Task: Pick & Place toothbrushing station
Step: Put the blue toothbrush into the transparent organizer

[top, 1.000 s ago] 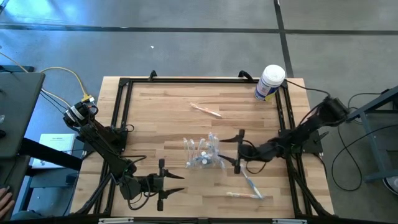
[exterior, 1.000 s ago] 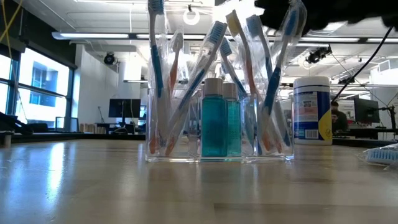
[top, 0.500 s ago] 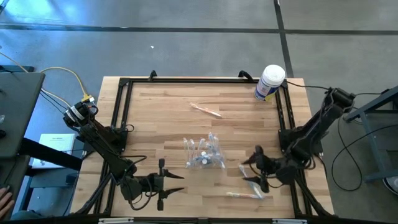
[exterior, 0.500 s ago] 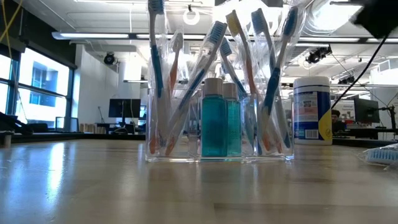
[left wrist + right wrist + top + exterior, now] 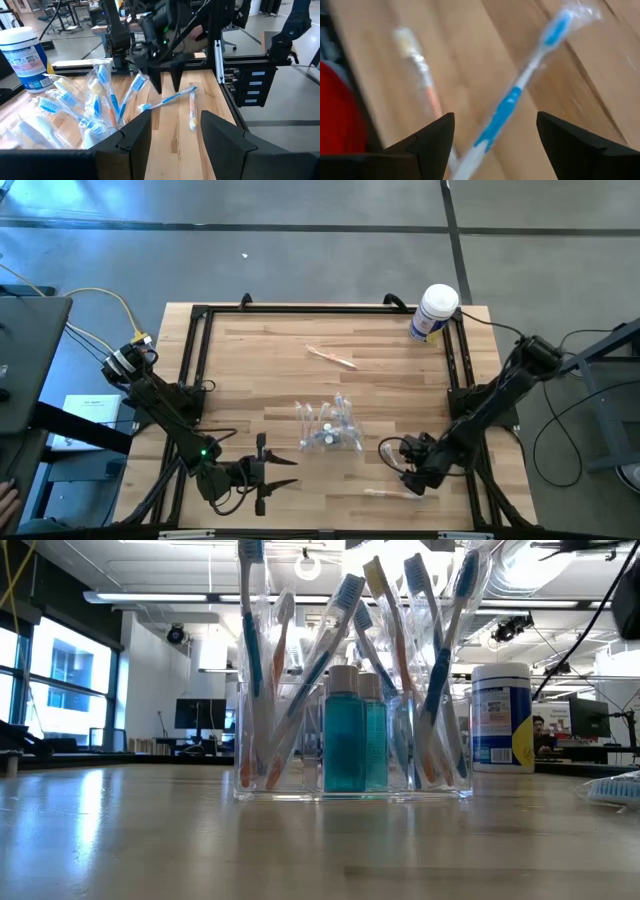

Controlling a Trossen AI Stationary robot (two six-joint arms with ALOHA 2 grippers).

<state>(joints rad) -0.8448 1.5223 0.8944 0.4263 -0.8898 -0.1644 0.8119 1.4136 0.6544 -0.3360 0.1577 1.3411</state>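
The toothbrushing station [image 5: 328, 428] is a clear plastic holder that stands on its base in the middle of the table. It holds several wrapped toothbrushes and two teal bottles, as the low view shows [image 5: 350, 710]. My right gripper [image 5: 398, 462] is open and points down over a wrapped blue toothbrush [image 5: 510, 107] lying flat to the right of the station. Its fingers stand on either side of the brush, apart from it. My left gripper [image 5: 285, 473] is open and empty near the front edge, pointing toward the table's right edge [image 5: 175, 130].
A wrapped orange toothbrush [image 5: 395, 494] lies by the front edge, just beyond the blue one. Another orange one [image 5: 330, 357] lies farther back. A white tub with a blue label [image 5: 435, 312] stands at the far right corner. A black frame [image 5: 195, 370] runs around the table.
My right gripper has drawn away from the station's right side toward the table's near right. It has then come back a little toward the left and tipped down over the blue toothbrush. The station has stayed where it was.
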